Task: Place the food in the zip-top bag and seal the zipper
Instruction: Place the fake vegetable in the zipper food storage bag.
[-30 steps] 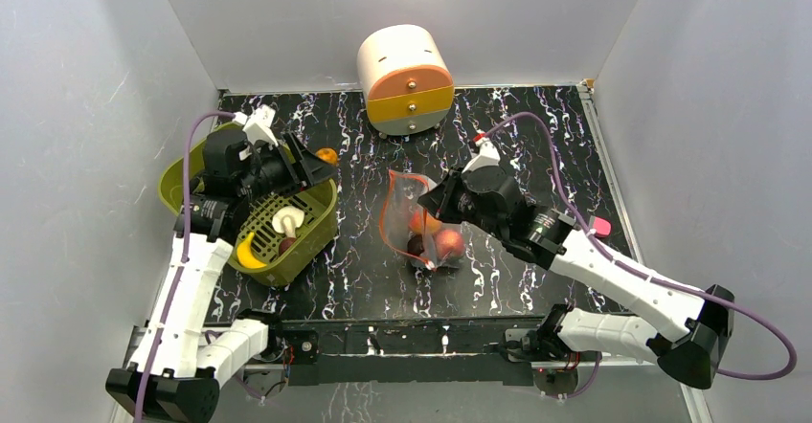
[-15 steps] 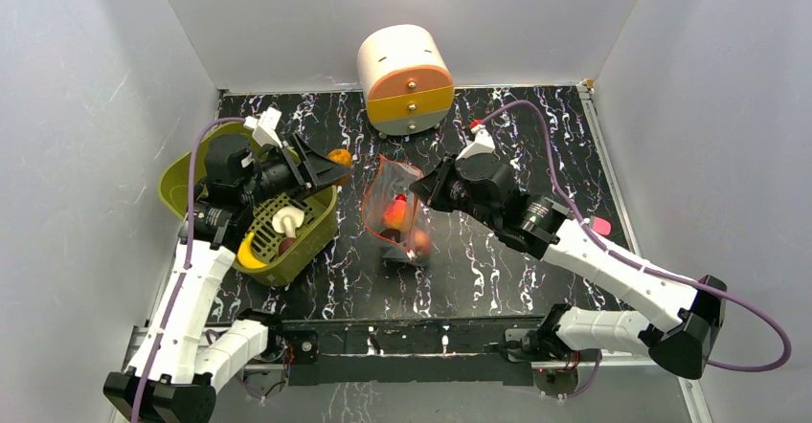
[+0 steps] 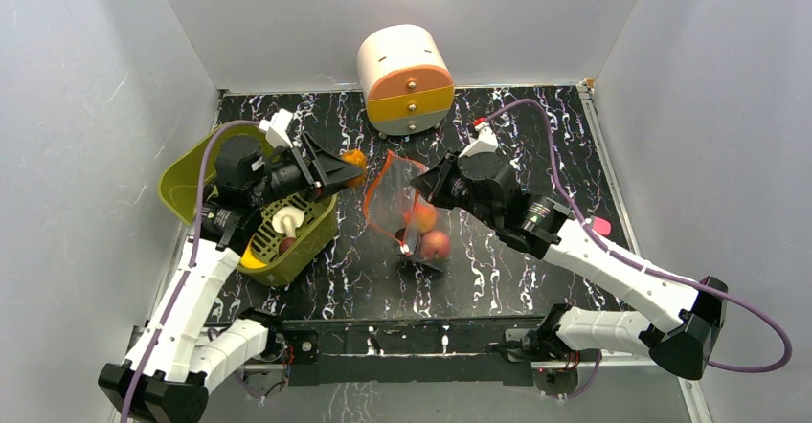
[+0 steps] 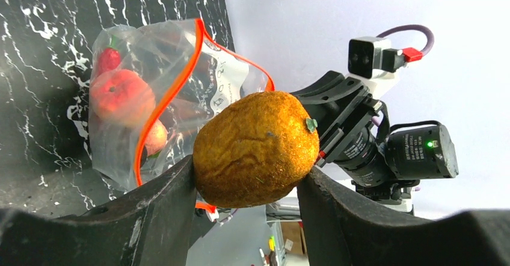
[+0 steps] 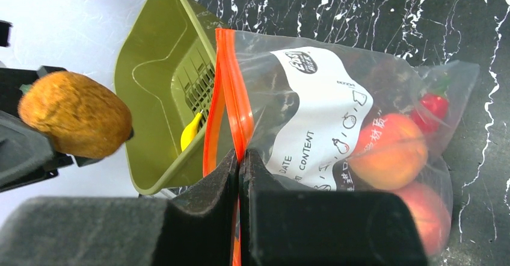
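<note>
Overhead, the left gripper [image 3: 350, 166] hangs between the basket [image 3: 308, 243] and the bag [image 3: 388, 214], at the bag's 9 o'clock, with an orange-brown lump in it. The left wrist view shows what the lump is: a fuzzy, egg-shaped brown fruit [image 4: 255, 148], its jaws part-way apart and clamped on it from both sides.

The right gripper [image 3: 421, 186] sits at the bag's 2 o'clock. Only its own camera shows the grip: black fingers pressed flat together on the zipper [image 5: 225, 91], a thin orange strip. The mouth gapes in a loop.

The bag is clear, crinkly film with a white label. Inside are smooth pink-orange peaches [image 5: 388, 151] and a small glossy red piece [image 5: 434, 106].

The basket is olive slotted plastic, and overhead shows a yellow banana [image 3: 251, 256] and a pale mushroom [image 3: 287, 220] in it. A rounded cream-and-orange drawer box [image 3: 404, 78] stands at the table's [image 3: 536, 126] 12 o'clock.
</note>
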### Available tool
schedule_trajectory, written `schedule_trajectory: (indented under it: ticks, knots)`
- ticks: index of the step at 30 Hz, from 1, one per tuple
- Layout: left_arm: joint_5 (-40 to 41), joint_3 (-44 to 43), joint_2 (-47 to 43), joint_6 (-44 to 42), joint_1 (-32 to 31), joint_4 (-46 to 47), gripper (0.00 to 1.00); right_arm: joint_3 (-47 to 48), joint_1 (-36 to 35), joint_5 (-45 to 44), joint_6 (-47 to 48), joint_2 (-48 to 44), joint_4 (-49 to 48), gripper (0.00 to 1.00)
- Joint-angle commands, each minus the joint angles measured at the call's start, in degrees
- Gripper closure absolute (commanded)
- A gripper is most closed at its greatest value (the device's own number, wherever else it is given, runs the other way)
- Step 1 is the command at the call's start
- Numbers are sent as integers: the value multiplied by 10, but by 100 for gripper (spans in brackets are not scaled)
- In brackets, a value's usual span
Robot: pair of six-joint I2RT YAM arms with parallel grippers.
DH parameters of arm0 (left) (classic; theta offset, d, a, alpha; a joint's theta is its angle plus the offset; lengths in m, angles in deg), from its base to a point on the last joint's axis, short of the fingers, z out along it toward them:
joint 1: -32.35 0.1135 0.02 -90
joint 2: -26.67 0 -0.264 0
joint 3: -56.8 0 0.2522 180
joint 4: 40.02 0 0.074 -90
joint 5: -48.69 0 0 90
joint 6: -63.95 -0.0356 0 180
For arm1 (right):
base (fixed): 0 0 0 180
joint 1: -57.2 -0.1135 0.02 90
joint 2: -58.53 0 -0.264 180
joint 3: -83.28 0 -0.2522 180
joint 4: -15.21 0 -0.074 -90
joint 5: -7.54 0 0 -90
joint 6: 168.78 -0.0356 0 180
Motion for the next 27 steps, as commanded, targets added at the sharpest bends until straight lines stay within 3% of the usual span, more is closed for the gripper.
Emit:
schedule_trajectory:
  ticks: [1, 6, 16, 27]
  knots:
    - [4, -5, 11, 6, -32, -14, 72, 11, -1, -21, -3, -12, -65, 100]
    - [19, 4, 10, -10, -55, -33, 72, 2, -1, -21, -8, -13, -72, 100]
    - [29, 42, 46, -9, -120, 18, 71, -5, -1, -10, 0, -6, -79, 100]
    - [61, 21, 84, -38, -144, -7, 58, -15, -1, -7, -2, -12, -85, 100]
